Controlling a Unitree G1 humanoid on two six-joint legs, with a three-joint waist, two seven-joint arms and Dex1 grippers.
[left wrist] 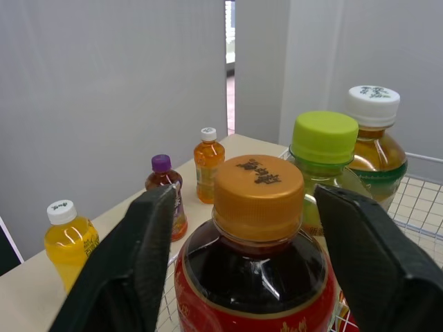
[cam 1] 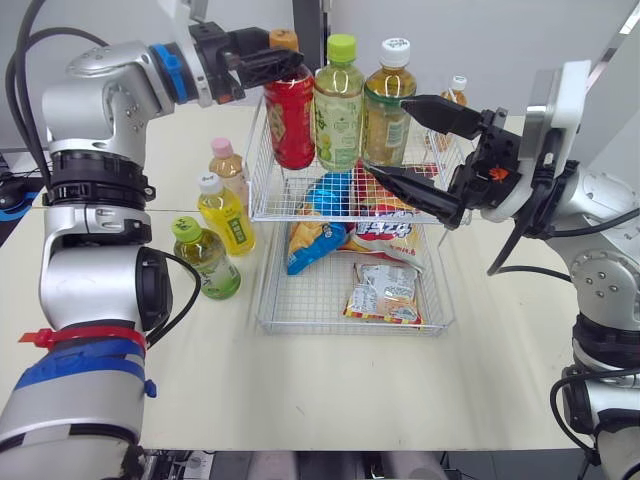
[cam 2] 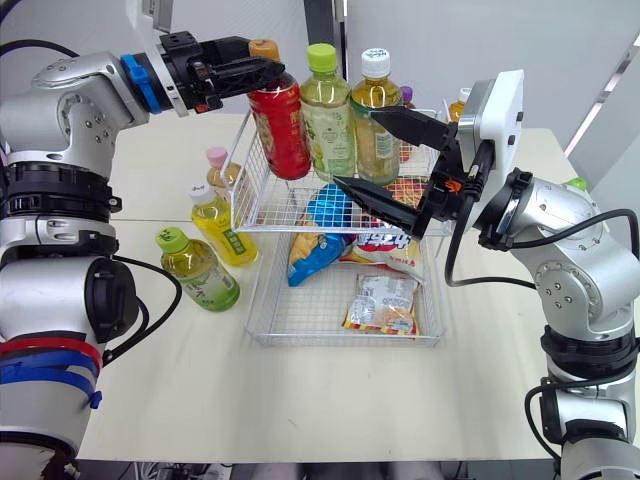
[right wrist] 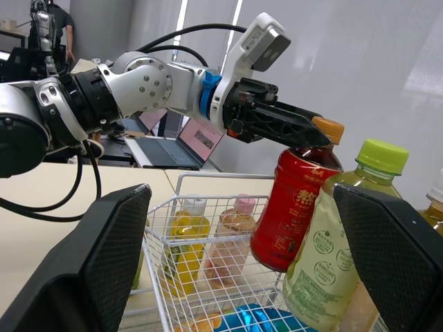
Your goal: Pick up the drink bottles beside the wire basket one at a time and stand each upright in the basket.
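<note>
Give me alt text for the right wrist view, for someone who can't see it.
The left gripper is at the orange cap of a tilted red bottle in a white wire basket, beside a green-capped bottle. The right gripper, open wide, frames the scene; small bottles stand behind the mesh.

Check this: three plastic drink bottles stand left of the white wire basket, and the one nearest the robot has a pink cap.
One slip: the nearest plastic bottle of green drink has a lime-green cap, as the left eye view shows; the pink cap tops the farthest bottle. The rest holds.
</note>
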